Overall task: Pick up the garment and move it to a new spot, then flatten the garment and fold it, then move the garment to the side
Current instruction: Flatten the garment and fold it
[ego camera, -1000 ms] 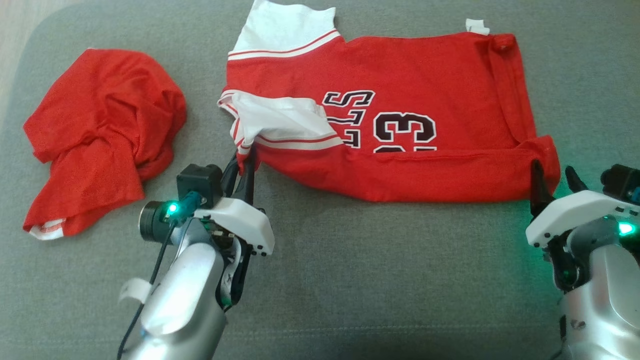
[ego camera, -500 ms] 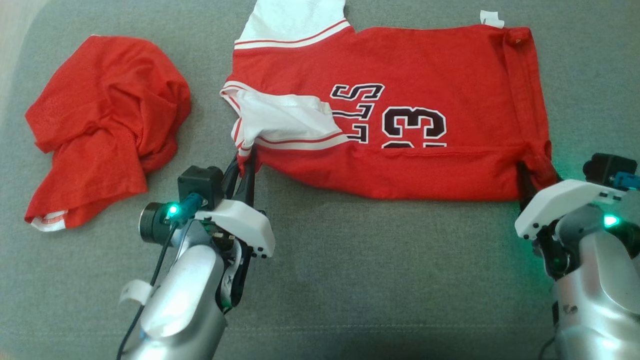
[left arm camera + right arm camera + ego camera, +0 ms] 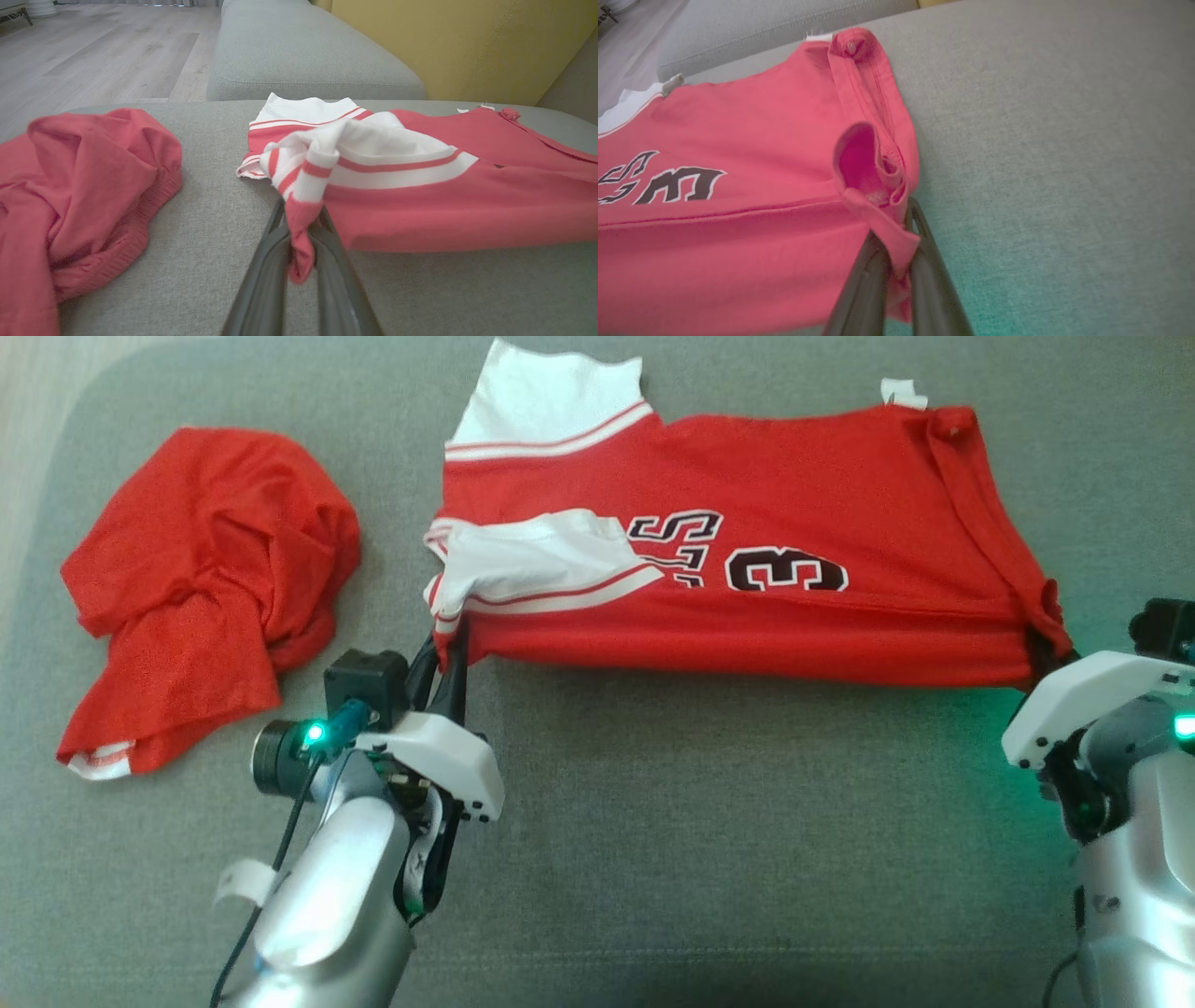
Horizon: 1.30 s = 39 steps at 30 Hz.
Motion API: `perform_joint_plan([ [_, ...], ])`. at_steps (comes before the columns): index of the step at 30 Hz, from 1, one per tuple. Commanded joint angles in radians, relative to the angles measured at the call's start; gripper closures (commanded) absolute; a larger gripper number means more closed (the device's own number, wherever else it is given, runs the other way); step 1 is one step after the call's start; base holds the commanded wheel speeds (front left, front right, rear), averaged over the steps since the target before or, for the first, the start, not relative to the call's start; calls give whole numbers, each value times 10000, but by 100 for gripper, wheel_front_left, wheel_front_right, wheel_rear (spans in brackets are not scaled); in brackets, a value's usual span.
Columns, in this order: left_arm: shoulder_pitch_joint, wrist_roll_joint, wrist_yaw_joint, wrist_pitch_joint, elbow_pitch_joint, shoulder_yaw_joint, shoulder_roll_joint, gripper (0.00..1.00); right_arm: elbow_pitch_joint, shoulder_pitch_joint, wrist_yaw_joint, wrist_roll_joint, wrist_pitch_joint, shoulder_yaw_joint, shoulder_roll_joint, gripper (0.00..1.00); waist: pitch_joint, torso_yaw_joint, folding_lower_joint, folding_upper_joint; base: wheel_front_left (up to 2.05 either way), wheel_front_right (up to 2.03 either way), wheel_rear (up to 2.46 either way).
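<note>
Fabric is pinched in both grips: the left gripper (image 3: 455, 649) is clenched on the bunched red-and-white cloth at the sleeve end of the jersey (image 3: 747, 495), and the right gripper (image 3: 1041, 649) is clenched on the red corner at the other end. The jersey lies across the far half of the grey cushion (image 3: 709, 821), running from its middle towards the right edge. Its near edge is lifted off the cushion and pulled fairly straight between the two grips. A crumpled red garment (image 3: 205, 579) lies apart near the left edge.

Judging from the flat body and the raised near edge, you are on the fold. To do it well, draw both grippers apart at the same height, so that edge is taut but not stretched. Then lower it where it is and let go. Watch the white sleeve (image 3: 541, 560): it is rumpled beside the left grip and could tuck under the fold. Keep your left arm clear of the crumpled garment.
</note>
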<state>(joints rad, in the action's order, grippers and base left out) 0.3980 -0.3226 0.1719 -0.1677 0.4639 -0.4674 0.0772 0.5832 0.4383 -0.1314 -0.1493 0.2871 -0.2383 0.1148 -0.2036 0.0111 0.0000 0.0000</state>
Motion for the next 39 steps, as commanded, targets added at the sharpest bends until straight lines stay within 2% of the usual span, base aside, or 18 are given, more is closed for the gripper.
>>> perform_joint_plan([
  [1, 126, -65, 113, -53, -233, 377, 288, 100, -459, -21, 7, 23, 72, 172, 252, 100, 156, 50, 0, 0, 0, 0, 0],
  [11, -637, -212, 198, 190, -204, 308, 587, 100, -1625, -1028, 7, -209, 1522, 573, 707, 100, 1069, 164, 0, 0, 0, 0, 0],
  [20, -1545, -273, 289, 1137, -835, -10, 926, 100, -2818, -2237, 7, -593, 3224, 671, 1032, 100, 1470, 207, 0, 0, 0, 0, 0],
  [27, -1713, -305, 349, 1486, -1060, -128, 1012, 100, -3277, -2651, 7, -674, 3608, 607, 871, 100, 1394, 290, 0, 0, 0, 0, 0],
  [28, -1691, -309, 362, 1492, -1055, -133, 1006, 94, -3320, -2661, 7, -660, 3594, 582, 828, 100, 1367, 308, 0, 0, 0, 0, 0],
  [29, -1663, -308, 384, 1476, -1040, -126, 1002, 58, -3381, -2654, 7, -627, 3522, 570, 791, 60, 1338, 329, 0, 0, 0, 0, 0],
  [30, -1637, -288, 413, 1461, -1019, -132, 1007, 16, -3443, -2641, 7, -592, 3430, 577, 751, 0, 1308, 353, 0, 0, 0, 0, 0],
  [31, -1612, -277, 435, 1442, -999, -135, 1006, 0, -3488, -2621, 7, -578, 3344, 554, 693, 0, 1281, 375, 0, 0, 0, 0, 0],
  [39, -1083, -321, 648, 556, -1188, 264, 985, 0, -4109, -2081, 7, -616, 1774, 613, 400, 0, 945, 573, 0, 0, 0, 0, 0],
])
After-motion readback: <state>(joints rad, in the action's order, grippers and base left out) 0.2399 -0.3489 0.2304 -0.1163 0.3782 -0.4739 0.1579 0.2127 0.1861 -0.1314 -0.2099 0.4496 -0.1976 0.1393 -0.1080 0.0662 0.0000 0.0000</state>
